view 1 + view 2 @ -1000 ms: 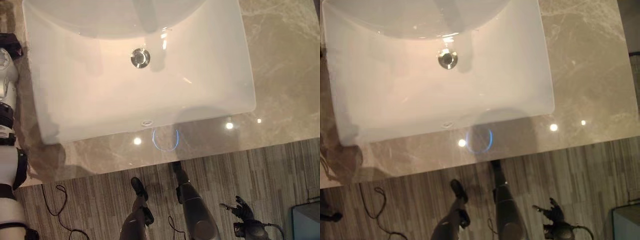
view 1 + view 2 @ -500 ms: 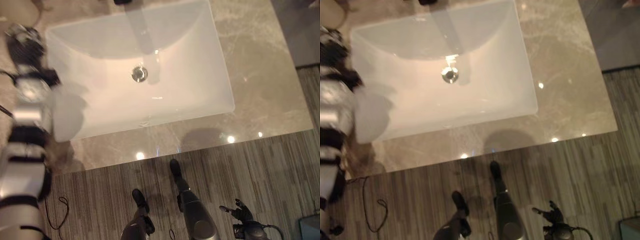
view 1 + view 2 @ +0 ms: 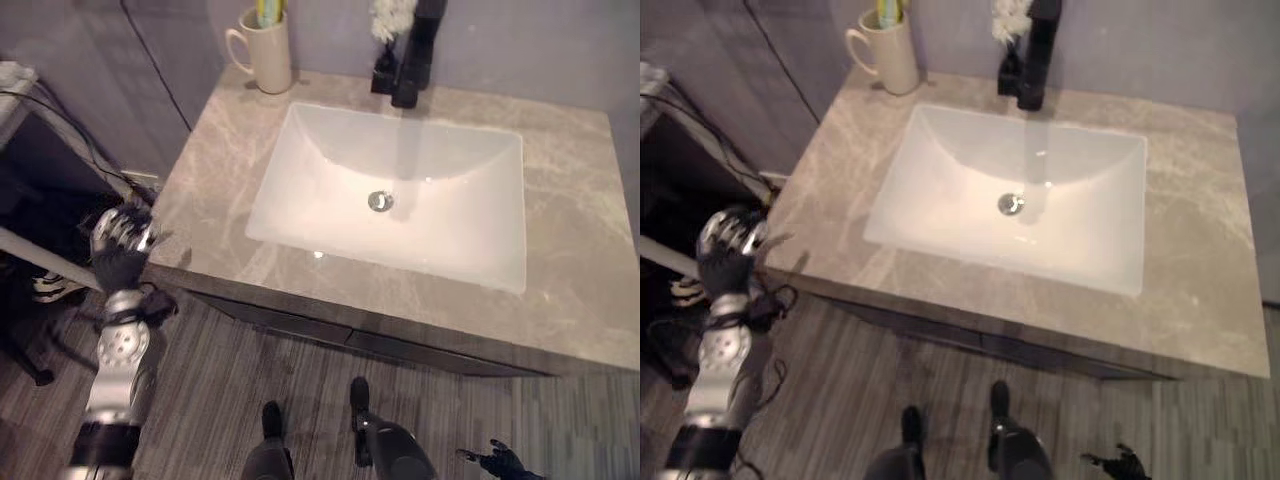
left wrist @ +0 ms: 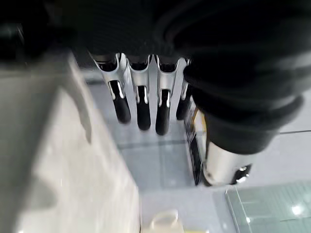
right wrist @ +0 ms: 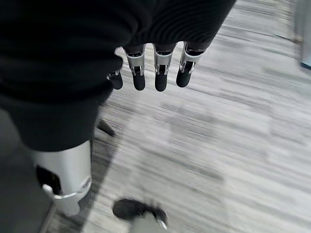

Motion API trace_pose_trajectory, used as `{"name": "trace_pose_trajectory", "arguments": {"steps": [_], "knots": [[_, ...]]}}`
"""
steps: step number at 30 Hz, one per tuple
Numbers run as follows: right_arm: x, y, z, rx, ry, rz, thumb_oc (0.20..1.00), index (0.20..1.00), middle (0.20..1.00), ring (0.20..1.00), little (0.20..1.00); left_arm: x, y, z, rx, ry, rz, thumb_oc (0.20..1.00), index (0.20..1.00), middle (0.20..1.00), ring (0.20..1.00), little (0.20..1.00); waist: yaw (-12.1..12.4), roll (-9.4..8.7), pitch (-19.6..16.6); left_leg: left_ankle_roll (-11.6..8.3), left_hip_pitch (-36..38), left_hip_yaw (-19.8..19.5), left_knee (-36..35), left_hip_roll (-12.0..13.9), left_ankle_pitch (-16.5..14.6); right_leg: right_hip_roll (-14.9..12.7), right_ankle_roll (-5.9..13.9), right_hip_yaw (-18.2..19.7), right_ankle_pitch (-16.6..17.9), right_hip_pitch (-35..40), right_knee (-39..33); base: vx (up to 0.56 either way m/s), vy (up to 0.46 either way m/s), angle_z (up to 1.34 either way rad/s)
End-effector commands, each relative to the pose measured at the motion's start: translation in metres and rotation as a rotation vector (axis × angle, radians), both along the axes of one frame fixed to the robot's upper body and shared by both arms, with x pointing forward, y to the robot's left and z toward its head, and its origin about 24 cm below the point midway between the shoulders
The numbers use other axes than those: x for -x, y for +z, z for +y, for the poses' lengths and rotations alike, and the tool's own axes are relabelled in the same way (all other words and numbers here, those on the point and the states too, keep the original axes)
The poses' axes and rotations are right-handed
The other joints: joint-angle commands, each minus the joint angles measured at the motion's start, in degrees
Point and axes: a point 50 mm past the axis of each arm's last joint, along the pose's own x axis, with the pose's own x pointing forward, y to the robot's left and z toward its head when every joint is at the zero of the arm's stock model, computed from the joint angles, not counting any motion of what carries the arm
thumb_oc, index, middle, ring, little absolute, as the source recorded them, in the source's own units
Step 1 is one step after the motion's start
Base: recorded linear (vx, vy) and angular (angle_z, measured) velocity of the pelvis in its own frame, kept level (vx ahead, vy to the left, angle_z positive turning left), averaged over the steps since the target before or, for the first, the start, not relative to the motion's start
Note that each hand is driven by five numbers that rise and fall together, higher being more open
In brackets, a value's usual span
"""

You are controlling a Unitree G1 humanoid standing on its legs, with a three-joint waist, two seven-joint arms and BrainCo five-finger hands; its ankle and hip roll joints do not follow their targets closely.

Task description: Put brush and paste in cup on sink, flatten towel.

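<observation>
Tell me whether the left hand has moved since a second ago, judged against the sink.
Yes. The camera shifted too, but against the sink the left hand went from alongside the basin's left edge to off the counter's front-left corner, over the floor.

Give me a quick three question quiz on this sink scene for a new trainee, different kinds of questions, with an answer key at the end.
1. True or false: the cup stands at the counter's back left corner, with items already in it.
2. Which is beside the counter's left edge: A) left hand B) right hand?
3. Fill in: the black tap stands behind the white ____.

Key: 1 true; 2 A; 3 basin.
</observation>
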Motion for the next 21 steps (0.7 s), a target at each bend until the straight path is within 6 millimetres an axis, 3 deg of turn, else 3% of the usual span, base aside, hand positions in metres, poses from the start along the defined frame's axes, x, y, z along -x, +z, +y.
{"name": "trace_pose_trajectory", "arguments": {"steps": [1,3,4,5,8,9,12,15,16,17,18,21], "knots": [[0.007,0.002,-0.007,0.023,-0.005,0.007,1.0,1.0,1.0,1.0,1.0,0.001,0.044,0.01,-0.124,-0.014,-0.183,1.0,1.0,1.0,1.0,1.0,-0.1,-4.6,-0.6,-1.49,-1.5,1.4,-1.8,-4.1,6.3,-0.3,1.93,1.7,-6.8,11.0,-5.4,0.12,0.087,0.35],[-0.005,0.005,-0.006,0.015,-0.031,-0.049,1.0,1.0,1.0,1.0,1.0,0.005,0.044,0.019,-0.112,0.019,-0.191,1.0,1.0,1.0,1.0,1.0,2.3,-5.06,-0.3,-2.34,-4.4,-1.3,-3.4,-3.9,9.4,-1.1,2.43,3.1,-8.6,14.0,-5.4,0.23,0.205,0.23],[-0.005,0.005,-0.006,0.015,-0.031,-0.049,1.0,1.0,1.0,1.0,1.0,0.005,0.044,0.019,-0.112,0.019,-0.191,1.0,1.0,1.0,1.0,1.0,2.3,-5.08,-0.3,-2.34,-4.4,-1.3,-3.4,-3.9,9.4,-1.1,2.43,3.1,-8.6,14.0,-5.4,0.32,0.359,0.0],[-0.014,0.006,-0.001,-0.001,-0.054,-0.098,1.0,1.0,1.0,1.0,1.0,0.011,0.033,0.022,-0.066,0.038,-0.167,1.0,1.0,1.0,1.0,1.0,2.9,-5.27,-1.1,-1.69,-3.5,-1.0,-2.5,-4.2,7.5,-2.3,3.71,4.7,-8.8,15.5,-5.4,0.25,0.338,-0.21],[-0.025,0.009,0.003,-0.021,-0.077,-0.157,1.0,1.0,1.0,1.0,1.0,0.019,0.029,0.028,-0.081,0.044,-0.148,1.0,1.0,1.0,1.0,1.0,3.5,-6.58,-1.8,0.39,-5.0,2.5,3.6,-6.4,3.3,-6.7,6.65,6.7,-7.7,17.1,-5.4,0.25,0.355,-0.64],[-0.025,0.009,0.003,-0.021,-0.078,-0.157,1.0,1.0,1.0,1.0,1.0,0.019,0.03,0.028,-0.081,0.044,-0.149,1.0,1.0,1.0,1.0,1.0,3.6,-6.56,-1.9,0.44,-5.3,2.6,3.8,-6.4,3.4,-6.7,6.68,6.9,-7.5,16.8,-5.4,0.25,0.335,-1.31],[-0.028,0.006,0.018,-0.056,-0.021,-0.169,1.0,1.0,1.0,1.0,1.0,0.022,0.031,0.032,-0.102,0.044,-0.136,1.0,1.0,1.0,1.0,1.0,3.7,-7.18,-2.5,3.46,-4.3,5.6,7.6,-8.7,-0.9,-10.1,7.58,8.9,-7.0,15.7,0.2,0.22,0.334,-0.79],[-0.027,0.004,0.024,-0.071,-0.001,-0.16,1.0,1.0,1.0,1.0,1.0,0.021,0.03,0.036,-0.1,0.057,-0.129,1.0,1.0,1.0,1.0,1.0,3.7,-7.11,-2.7,4.33,-3.1,6.7,7.0,-9.4,-1.5,-10.4,7.96,9.2,-4.9,14.1,2.7,0.14,0.261,-0.45],[-0.024,0.0,0.03,-0.083,0.017,-0.135,1.0,1.0,1.0,1.0,1.0,0.021,0.03,0.036,-0.111,0.047,-0.117,1.0,1.0,1.0,1.0,1.0,3.3,-6.76,-2.9,5.06,-0.5,7.2,5.3,-10.5,-2.2,-11.0,8.56,8.4,-1.6,13.1,5.5,0.08,0.163,-0.39],[-0.024,0.0,0.03,-0.083,0.017,-0.135,1.0,1.0,1.0,1.0,1.0,0.021,0.03,0.036,-0.111,0.047,-0.117,1.0,1.0,1.0,1.0,1.0,3.4,-6.73,-2.9,5.07,-0.6,7.2,5.2,-10.4,-1.9,-10.9,8.53,8.5,-1.4,12.9,5.4,0.18,0.311,-0.22],[-0.023,-0.001,0.032,-0.089,0.028,-0.127,1.0,1.0,1.0,1.0,1.0,0.02,0.032,0.032,-0.139,0.022,-0.107,1.0,1.0,1.0,1.0,1.0,2.9,-6.13,-3.0,5.5,1.7,7.4,3.2,-10.9,-1.9,-10.9,9.0,8.2,1.0,11.8,7.8,0.12,0.223,-0.45],[-0.022,-0.001,0.034,-0.092,0.034,-0.125,1.0,1.0,1.0,1.0,1.0,0.019,0.035,0.028,-0.178,-0.012,-0.092,1.0,1.0,1.0,1.0,1.0,2.3,-5.02,-2.6,6.25,4.5,7.6,0.1,-11.2,-1.4,-10.1,8.71,8.1,2.1,10.0,12.3,0.11,0.243,-0.32]]}}
